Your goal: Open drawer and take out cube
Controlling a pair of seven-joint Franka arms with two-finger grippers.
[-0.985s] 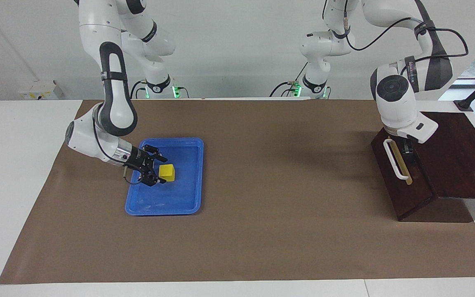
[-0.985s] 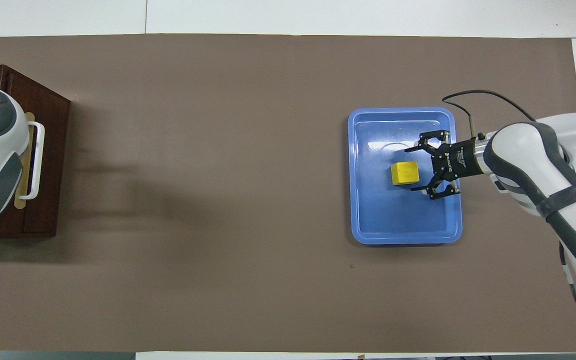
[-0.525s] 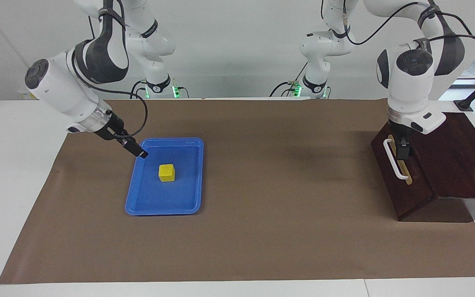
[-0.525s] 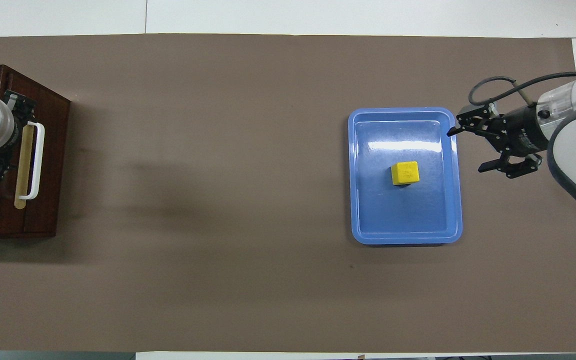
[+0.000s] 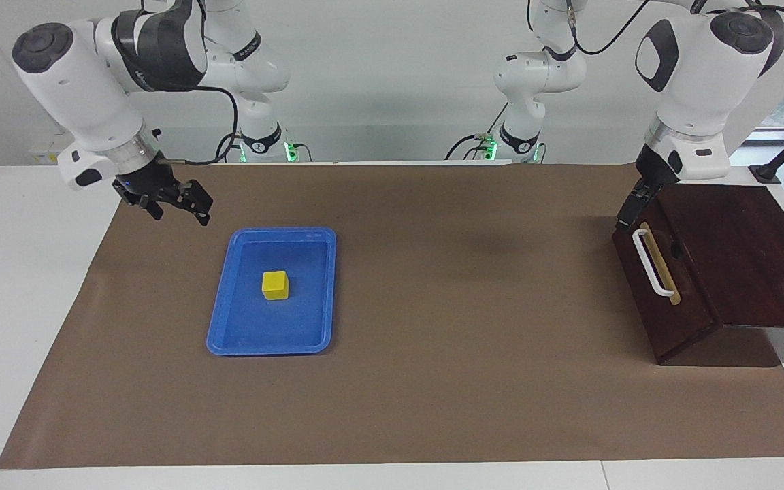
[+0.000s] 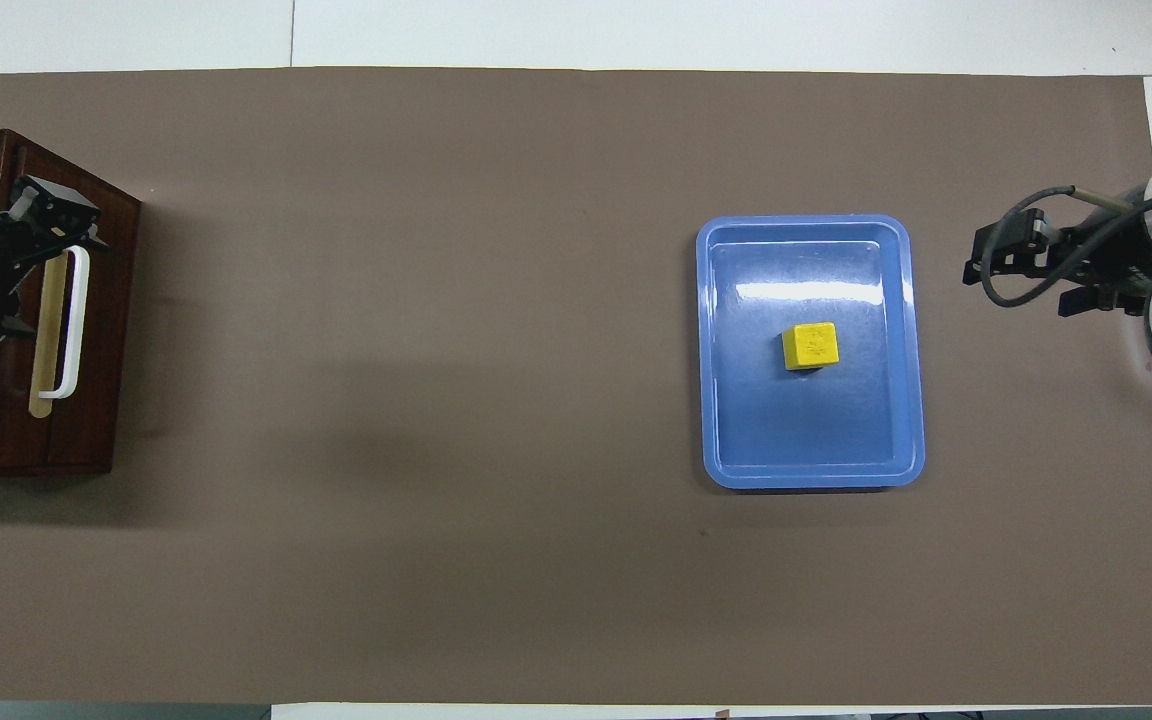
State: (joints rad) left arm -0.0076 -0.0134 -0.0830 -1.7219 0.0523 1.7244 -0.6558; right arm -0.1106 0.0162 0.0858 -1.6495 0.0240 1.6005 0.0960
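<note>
The flat blue plastic tray (image 5: 232,299) (image 6: 901,330) is glossy, with pale streaks of reflected light on its smooth floor. The small yellow cube (image 5: 275,284) (image 6: 811,346) on it looks smooth and matt. The brown table covering (image 5: 474,381) (image 6: 436,400) looks like matt paper, with a slight crease near 1 edge. The dark reddish-brown wooden cabinet (image 5: 746,258) (image 6: 86,440) has a smooth, faintly shiny top; its drawer front (image 5: 664,309) carries a white bar handle (image 5: 652,262) (image 6: 76,320) of smooth plastic look on a pale brass-coloured strip (image 5: 664,272) (image 6: 44,330).
</note>
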